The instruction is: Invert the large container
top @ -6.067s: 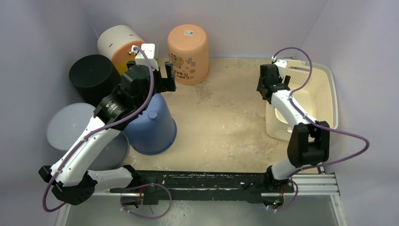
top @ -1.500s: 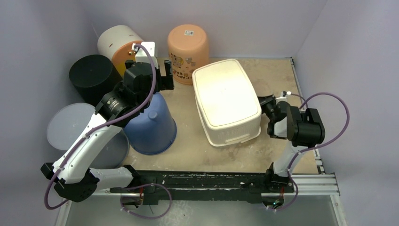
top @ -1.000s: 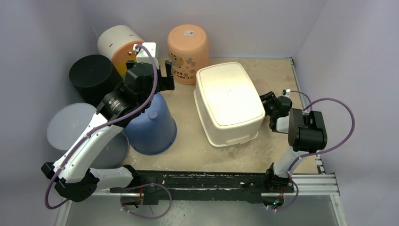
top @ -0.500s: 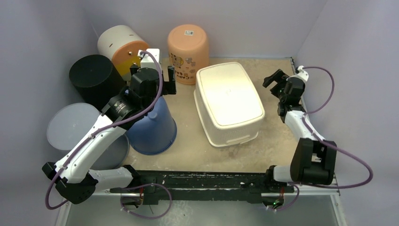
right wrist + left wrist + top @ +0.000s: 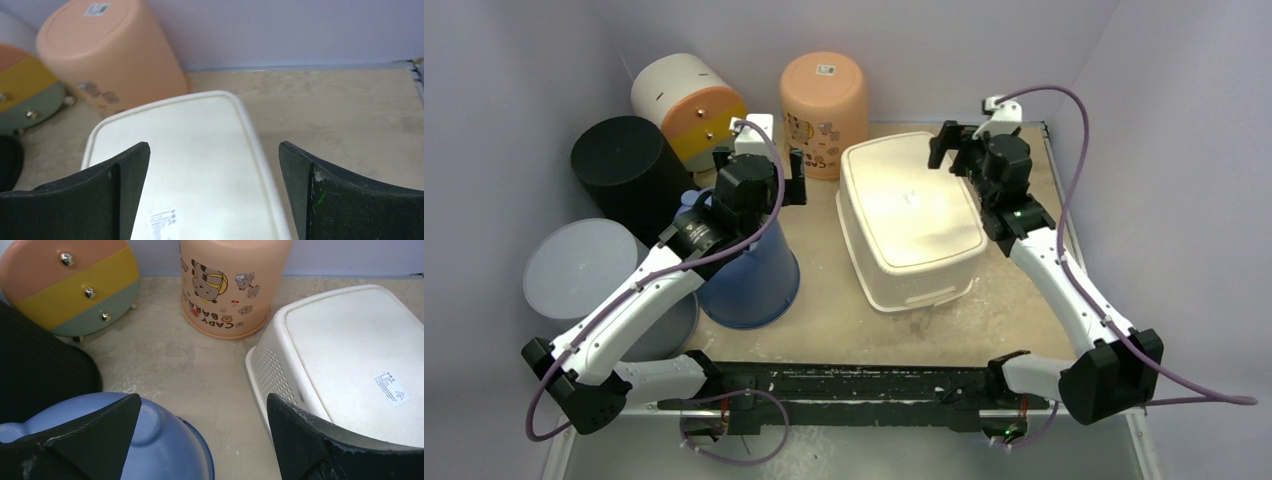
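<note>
Container [image 5: 909,215]: mid-table, base up, rim down; we judge the flip done. Right gripper [image 5: 214,150]: jaws wide apart, empty, over its far end. Left gripper [image 5: 202,405]: spread, empty, above blue bucket [image 5: 749,270]. Next, we reckon: both arms retreat without nudging it

On the beige tabletop [image 5: 844,300], the cream perforated plastic basket [image 5: 911,215] sits bottom-up right of centre, the upturned peach plastic bucket [image 5: 824,100] just behind its left corner, the upturned blue plastic bucket [image 5: 754,275] to its left, and the black ribbed bin [image 5: 619,160] farther left and behind that.
</note>
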Available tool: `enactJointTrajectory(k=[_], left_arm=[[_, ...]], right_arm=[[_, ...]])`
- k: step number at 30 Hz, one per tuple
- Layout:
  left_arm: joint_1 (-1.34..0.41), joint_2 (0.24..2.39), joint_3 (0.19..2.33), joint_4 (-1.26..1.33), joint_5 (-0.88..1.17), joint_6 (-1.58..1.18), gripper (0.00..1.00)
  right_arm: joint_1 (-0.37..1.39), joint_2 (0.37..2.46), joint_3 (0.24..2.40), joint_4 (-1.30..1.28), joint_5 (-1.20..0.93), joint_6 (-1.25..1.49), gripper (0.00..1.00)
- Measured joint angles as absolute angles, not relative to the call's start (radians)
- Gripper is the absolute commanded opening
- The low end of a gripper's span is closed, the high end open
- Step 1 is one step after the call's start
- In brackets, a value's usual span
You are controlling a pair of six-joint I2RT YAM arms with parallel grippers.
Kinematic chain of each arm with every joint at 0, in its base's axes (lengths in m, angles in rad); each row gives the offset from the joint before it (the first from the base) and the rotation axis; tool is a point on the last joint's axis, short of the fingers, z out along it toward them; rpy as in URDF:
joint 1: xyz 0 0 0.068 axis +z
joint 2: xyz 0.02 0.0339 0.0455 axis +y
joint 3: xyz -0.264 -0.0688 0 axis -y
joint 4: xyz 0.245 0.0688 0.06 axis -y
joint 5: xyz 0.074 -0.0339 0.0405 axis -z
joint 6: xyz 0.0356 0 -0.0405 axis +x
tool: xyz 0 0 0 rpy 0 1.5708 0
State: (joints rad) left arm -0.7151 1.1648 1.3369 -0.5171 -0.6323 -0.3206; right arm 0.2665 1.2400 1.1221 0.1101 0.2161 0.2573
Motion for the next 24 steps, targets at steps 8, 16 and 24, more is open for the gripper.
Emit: enactJointTrajectory(k=[8, 16, 24], left_arm=[[-0.715, 1.164, 1.201, -0.402, -0.611, -0.288, 0.93], [-0.715, 1.192, 1.196, -0.363, -0.594, -0.268, 0.93], [-0.715, 1.193, 1.196, -0.357, -0.585, -0.257, 0.93]], right_arm=[[0.455, 1.239, 1.122, 0.107, 0.189, 0.16, 1.0], [0.641, 1.332, 1.122, 0.107, 0.276, 0.069, 1.0], [0.638, 1.339, 1.089, 0.123, 0.328, 0.051, 1.0]])
